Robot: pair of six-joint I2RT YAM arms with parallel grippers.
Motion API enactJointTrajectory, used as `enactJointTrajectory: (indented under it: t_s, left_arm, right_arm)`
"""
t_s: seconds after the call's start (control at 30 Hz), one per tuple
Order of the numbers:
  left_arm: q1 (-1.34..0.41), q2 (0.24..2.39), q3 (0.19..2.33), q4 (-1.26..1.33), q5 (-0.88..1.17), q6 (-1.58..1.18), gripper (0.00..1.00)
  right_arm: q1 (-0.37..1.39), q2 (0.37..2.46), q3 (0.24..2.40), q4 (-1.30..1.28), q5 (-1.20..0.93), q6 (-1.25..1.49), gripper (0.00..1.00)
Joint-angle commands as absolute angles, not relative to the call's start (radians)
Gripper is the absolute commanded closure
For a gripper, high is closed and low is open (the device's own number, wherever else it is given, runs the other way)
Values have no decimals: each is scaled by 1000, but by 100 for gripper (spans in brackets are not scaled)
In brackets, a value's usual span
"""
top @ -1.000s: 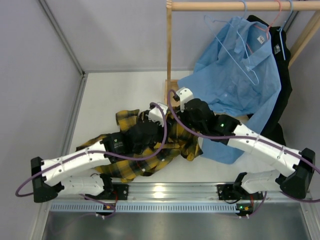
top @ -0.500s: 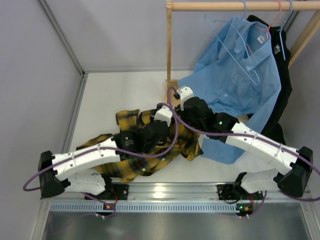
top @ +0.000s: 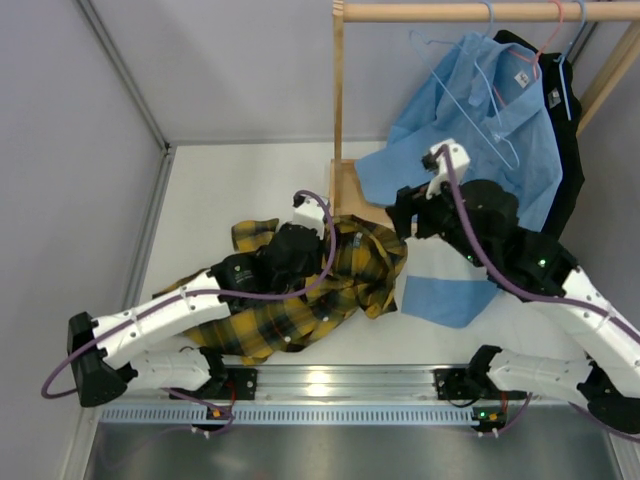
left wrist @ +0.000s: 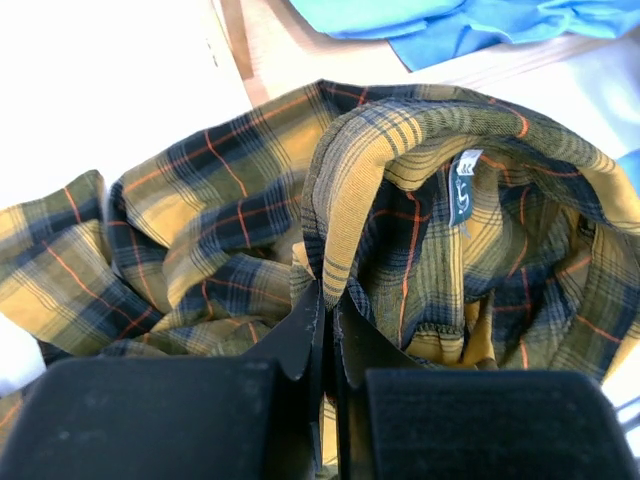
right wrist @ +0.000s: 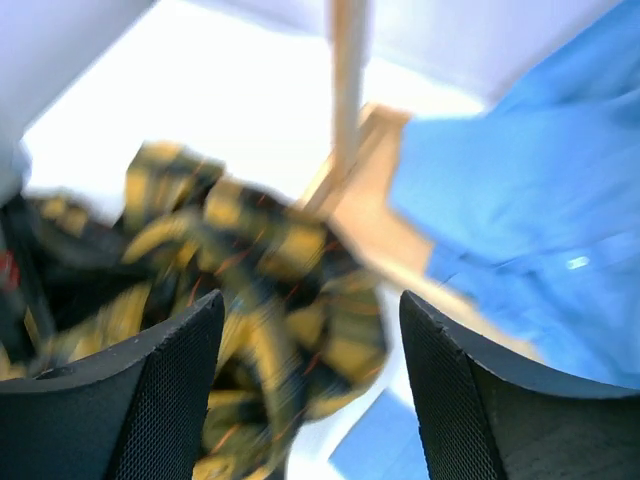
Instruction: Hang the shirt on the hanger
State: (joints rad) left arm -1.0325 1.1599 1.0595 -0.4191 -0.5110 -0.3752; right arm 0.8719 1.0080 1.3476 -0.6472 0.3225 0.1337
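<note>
The yellow-and-black plaid shirt [top: 300,305] lies crumpled on the white table. Its collar and small white label [left wrist: 465,187] show in the left wrist view. My left gripper [top: 322,250] is shut on a fold of the shirt's collar [left wrist: 345,215], and the cloth runs down between the two black fingers. My right gripper [top: 402,215] hangs open above the shirt's right edge with nothing between its fingers [right wrist: 170,400]. The shirt [right wrist: 270,300] is blurred below it. The pale-blue hanger [top: 465,102] hangs from the wooden rod [top: 470,11] in front of the blue shirt.
A light-blue shirt [top: 480,150] and a black garment [top: 570,170] hang from the rod at the back right. A pink-red hanger [top: 548,35] holds one of them. The rack's wooden post [top: 338,100] and base stand just behind the plaid shirt. A grey wall closes the left side.
My right gripper opened, let go of the plaid shirt and lifted away up and to the right. My left gripper closed on the collar and shifted slightly back.
</note>
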Motion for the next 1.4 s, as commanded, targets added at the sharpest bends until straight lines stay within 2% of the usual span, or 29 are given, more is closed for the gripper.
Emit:
enactJointTrajectory:
  t_s: [0.0, 0.13, 0.23, 0.33, 0.67, 0.87, 0.97, 1.23, 1.37]
  left_arm:
    - [-1029, 1112, 1016, -399, -492, -411, 100]
    - [-1028, 1086, 976, -400, -469, -422, 100]
    - [-1026, 1072, 956, -400, -445, -423, 100]
    - [-1026, 1049, 930, -402, -419, -425, 100]
    - [-1028, 1051, 900, -399, -365, -428, 100]
    - [-1026, 1028, 890, -400, -353, -422, 100]
    - [-1026, 1019, 890, -402, -347, -419, 100]
    - [-1028, 1022, 888, -400, -333, -420, 100]
    - [-1026, 1028, 887, -400, -330, -422, 100]
  right_arm:
    - [798, 1038, 1494, -744, 506, 37, 31]
    - [631, 1089, 1653, -795, 492, -53, 30]
    - [559, 1104, 1706, -792, 512, -112, 28]
    - [409, 1126, 1744, -767, 476, -146, 26]
    - [220, 1330, 1816, -753, 281, -181, 24]
    - [118, 1364, 1832, -756, -33, -104, 45]
    - [110, 1368, 1829, -755, -60, -89, 55]
    - [107, 1381, 1839, -746, -35, -69, 64]
    - [107, 1376, 1842, -744, -46, -63, 72]
